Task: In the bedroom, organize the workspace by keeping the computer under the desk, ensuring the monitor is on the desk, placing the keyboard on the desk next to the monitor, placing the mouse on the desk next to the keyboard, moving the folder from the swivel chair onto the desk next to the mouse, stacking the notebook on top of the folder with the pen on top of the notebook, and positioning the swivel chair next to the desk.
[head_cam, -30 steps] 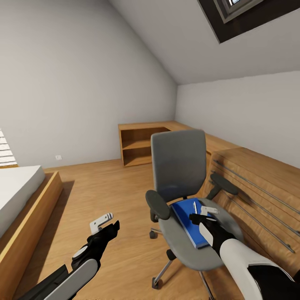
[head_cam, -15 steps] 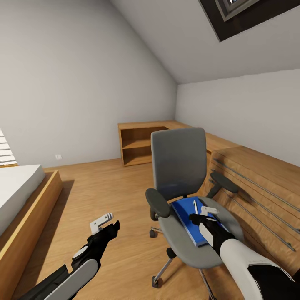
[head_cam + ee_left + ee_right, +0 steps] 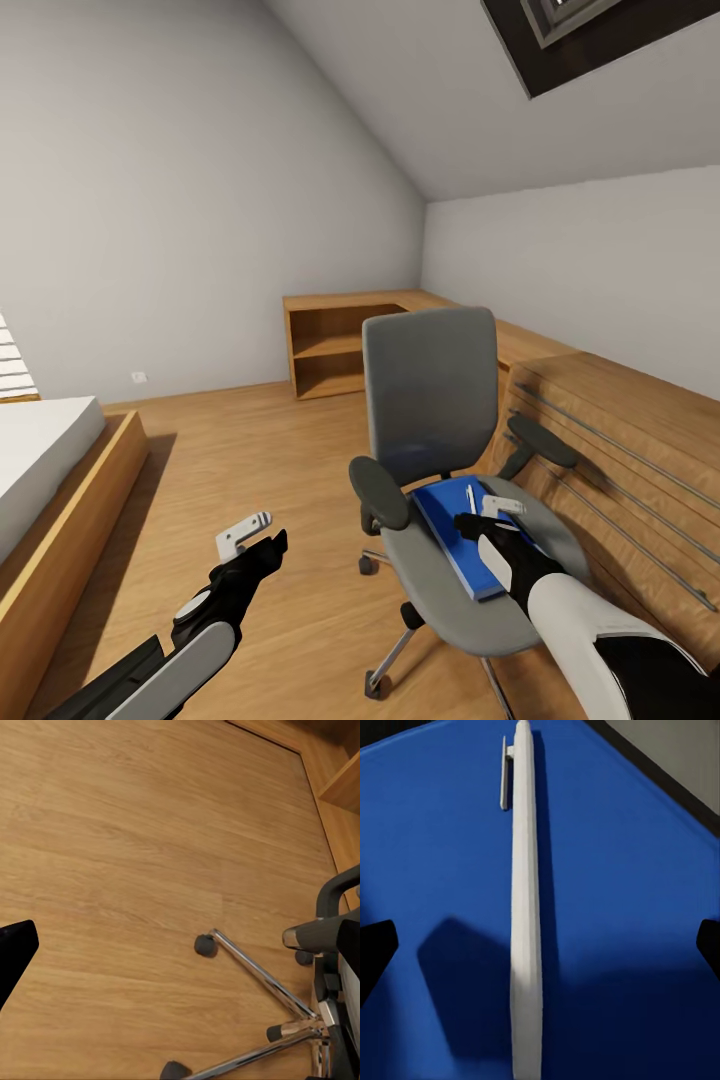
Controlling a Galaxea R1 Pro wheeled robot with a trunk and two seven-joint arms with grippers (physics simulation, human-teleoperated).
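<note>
The swivel chair (image 3: 440,440) stands on the oak floor (image 3: 250,450), and the blue folder (image 3: 455,535) lies flat on its seat with the white pen (image 3: 526,907) on top. The right gripper (image 3: 492,512) hangs directly above the pen, open, with the pen lying between its fingertips without touching them. The left gripper (image 3: 248,535) is open over the bare floor, well apart from the chair.

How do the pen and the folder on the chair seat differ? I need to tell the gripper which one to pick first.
The pen is slim, white and rod-shaped with a clip; the folder is flat, broad and bright blue. The pen lies on top of the folder, while the folder rests on the swivel chair seat. The pen covers only a narrow strip of the folder. Both lie flat, below the right gripper.
</note>
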